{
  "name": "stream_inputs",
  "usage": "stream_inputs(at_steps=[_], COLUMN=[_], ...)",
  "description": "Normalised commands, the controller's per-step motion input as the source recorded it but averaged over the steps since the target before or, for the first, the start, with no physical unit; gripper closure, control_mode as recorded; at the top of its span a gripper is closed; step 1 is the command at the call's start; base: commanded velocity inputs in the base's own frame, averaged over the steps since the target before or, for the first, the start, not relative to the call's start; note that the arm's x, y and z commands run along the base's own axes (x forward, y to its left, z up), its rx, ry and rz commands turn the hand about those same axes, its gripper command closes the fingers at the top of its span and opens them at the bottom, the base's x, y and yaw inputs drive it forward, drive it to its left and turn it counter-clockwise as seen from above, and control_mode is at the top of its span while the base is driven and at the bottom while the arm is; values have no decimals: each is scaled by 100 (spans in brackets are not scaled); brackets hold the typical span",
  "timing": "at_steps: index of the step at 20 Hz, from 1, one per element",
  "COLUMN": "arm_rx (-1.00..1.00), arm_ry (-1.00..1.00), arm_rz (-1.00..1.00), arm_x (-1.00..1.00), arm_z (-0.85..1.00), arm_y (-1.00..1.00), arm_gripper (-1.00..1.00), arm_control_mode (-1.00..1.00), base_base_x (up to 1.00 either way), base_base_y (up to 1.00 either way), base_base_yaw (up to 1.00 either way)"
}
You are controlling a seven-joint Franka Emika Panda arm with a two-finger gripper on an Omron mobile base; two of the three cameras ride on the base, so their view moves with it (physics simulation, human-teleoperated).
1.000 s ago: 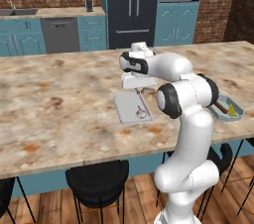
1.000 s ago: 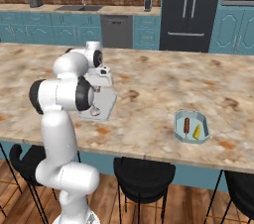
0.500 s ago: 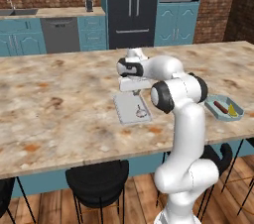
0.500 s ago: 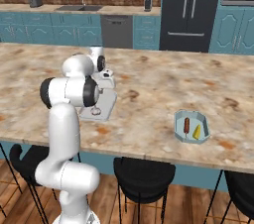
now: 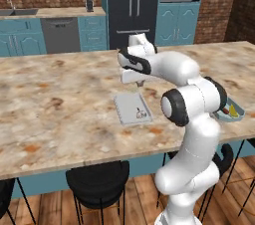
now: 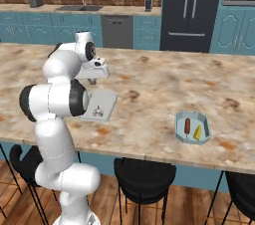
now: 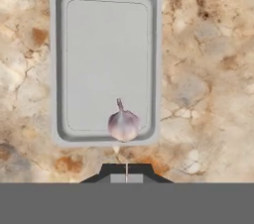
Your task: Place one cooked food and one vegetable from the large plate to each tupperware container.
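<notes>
1. Garlic bulb [image 7: 123, 124], whitish-pink with a thin stem pointing up in the hand view, lies inside the rectangular container [image 7: 106, 59], against the wall nearest the jaws and toward that wall's right-hand end.
2. In the left base view the rectangular container [image 5: 130, 108] sits flat on the marble counter [image 5: 60, 104], below and just to the left of the gripper [image 5: 141, 84], with the garlic bulb [image 5: 141, 114] at its near right corner.
3. The gripper hangs above the counter, apart from the container; it carries nothing, and its jaws are pressed together, seen in the hand view as two dark tips [image 7: 126, 172] meeting at a thin seam.
4. Apart from the bulb, the floor of the rectangular container is bare grey.
5. In the right base view the gripper [image 6: 92, 81] points down over the far edge of the rectangular container [image 6: 101, 104], and the garlic bulb [image 6: 97, 111] rests toward the near end, on the robot's side of the jaws.
6. Well to the right of the jaws in that view stands the octagonal container [image 6: 192, 127], near the front edge of the counter.
7. Inside it lie a red-brown sausage [image 6: 188, 125] on the left and a yellow corn piece [image 6: 197, 132] just beside it on the right; whether they touch cannot be told.
8. In the left base view the octagonal container [image 5: 233, 111] shows partly behind the arm's elbow, far right of the jaws.
</notes>
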Motion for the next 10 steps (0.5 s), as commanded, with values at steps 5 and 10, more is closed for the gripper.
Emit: stream_inputs(at_steps=[5,10], arm_rx=[7,1], arm_ry=[-19,-26], arm_rz=[3,0], arm_x=[-100,-100], arm_z=[5,0], arm_y=[-40,-10], arm_gripper=[100,-100], arm_control_mode=[-100,-100], base_base_x=[0,0], base_base_y=[0,0], base_base_yaw=[0,0])
